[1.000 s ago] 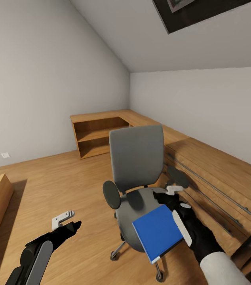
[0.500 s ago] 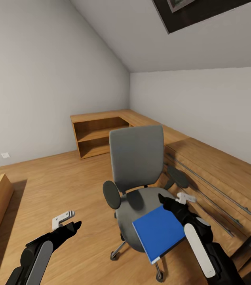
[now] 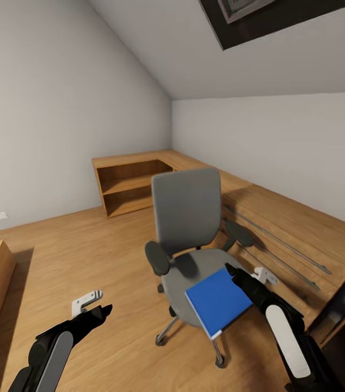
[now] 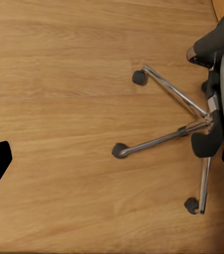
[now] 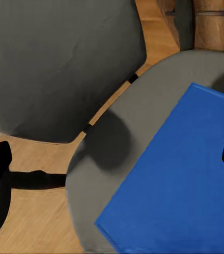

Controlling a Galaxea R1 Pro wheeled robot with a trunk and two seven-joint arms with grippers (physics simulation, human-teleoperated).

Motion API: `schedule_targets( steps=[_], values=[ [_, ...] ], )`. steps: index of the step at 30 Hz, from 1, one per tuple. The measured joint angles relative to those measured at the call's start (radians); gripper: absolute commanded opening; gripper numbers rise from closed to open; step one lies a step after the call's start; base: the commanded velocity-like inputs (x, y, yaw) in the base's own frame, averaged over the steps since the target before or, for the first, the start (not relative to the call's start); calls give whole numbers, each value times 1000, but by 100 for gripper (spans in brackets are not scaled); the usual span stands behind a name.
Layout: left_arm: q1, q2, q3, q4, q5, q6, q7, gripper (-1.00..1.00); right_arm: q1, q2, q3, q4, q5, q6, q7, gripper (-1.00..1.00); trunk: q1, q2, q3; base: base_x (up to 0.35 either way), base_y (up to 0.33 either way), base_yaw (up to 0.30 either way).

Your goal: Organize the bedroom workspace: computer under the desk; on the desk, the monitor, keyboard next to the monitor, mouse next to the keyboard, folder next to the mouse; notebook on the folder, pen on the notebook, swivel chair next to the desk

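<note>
Hanging low over bare floor at the far left, the left gripper (image 3: 93,305) has its jaws apart on nothing, well apart from the swivel chair (image 3: 188,218). The folder (image 3: 217,301) lies flat on the seat's front right corner, overhanging the front edge, its long axis running from the chair's middle toward that corner. Just beside the folder's right edge, the right gripper (image 3: 248,275) hovers with jaws spread, plainly the nearer one for the pickup.

Low wooden shelving (image 3: 129,185) along grey wall (image 3: 47,120)
</note>
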Motion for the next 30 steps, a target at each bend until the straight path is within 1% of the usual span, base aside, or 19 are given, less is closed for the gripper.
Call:
schedule_targets(
  steps=[1, 3, 4, 5, 7, 8, 12, 13, 14, 15, 16, 17, 21, 23, 24, 27, 30],
  values=[
    [0, 0, 0, 0, 0, 0, 0, 100, 0, 0, -9, 4, -19, 1, -1, 100, 0, 0, 0, -252, 229, -292],
    [0, 0, 0, 0, 0, 0, 0, 100, 0, -1, -22, 13, -35, 1, -1, 100, 0, 0, 0, -260, 218, -294],
    [0, 0, 0, 0, 0, 0, 0, 100, 0, -1, -38, 23, -43, 1, -1, 100, 0, 0, 0, -278, 191, -293],
    [0, 0, 0, 0, 0, 0, 0, 100, 0, 1, -68, 33, -51, 2, -1, 100, 0, 0, 0, -282, 183, -271],
    [0, 0, 0, 0, 0, 0, 0, 100, 0, 2, -91, 39, -58, 3, -1, 100, 0, 0, 0, -292, 121, -124],
    [0, 0, 1, 0, 0, 0, 1, 100, 0, 1, -108, 43, -94, 6, -1, 100, 0, 0, 0, -276, 60, -49],
    [0, 1, 3, 0, 1, 0, 1, 100, 0, 0, -114, 45, -116, 8, -1, 100, 0, 0, -1, -133, 26, -21],
    [0, 1, 39, -11, 2, -4, 4, 100, 0, -1, -116, 72, -123, 8, 7, 100, 3, -7, -4, -14, 3, -2],
    [0, 0, 64, -15, 4, -12, 4, 100, 0, -2, -117, 89, -124, 8, 14, 100, 7, -14, -7, -11, 2, -2],
    [0, 0, 75, -16, 6, -18, 3, 100, 0, -2, -117, 97, -124, 7, 18, 100, 11, -21, -10, -5, 1, -1],
    [0, -1, 99, -18, 7, -41, 3, 100, 0, -2, -118, 123, -125, 7, 44, 100, 15, -28, -13, -3, 1, 0],
    [0, -2, 105, -19, 8, -54, 2, 100, 0, -2, -120, 135, -124, 6, 62, 100, 19, -35, -16, -2, 0, 0],
    [0, -2, 112, -19, 9, -72, 2, 100, 0, -2, -141, 189, -124, 4, 111, 100, 34, -63, -29, 0, 0, 0],
    [0, -3, 113, -19, 8, -75, 1, 100, 0, -3, -160, 230, -124, 3, 136, 100, 42, -77, -35, 0, 0, 0],
    [0, -3, 113, -18, 8, -77, 1, 100, 0, -4, -175, 256, -124, 3, 155, 100, 45, -84, -38, 0, 0, 0],
    [0, -3, 113, -18, 7, -79, 1, 100, 0, -5, -213, 292, -130, 1, 207, 100, 57, -105, -48, 0, 0, 0],
    [0, -2, 114, -19, 7, -80, 0, 100, 0, -6, -266, 311, -134, 3, 294, 100, 68, -126, -57, 0, 0, 0]
  ],
)
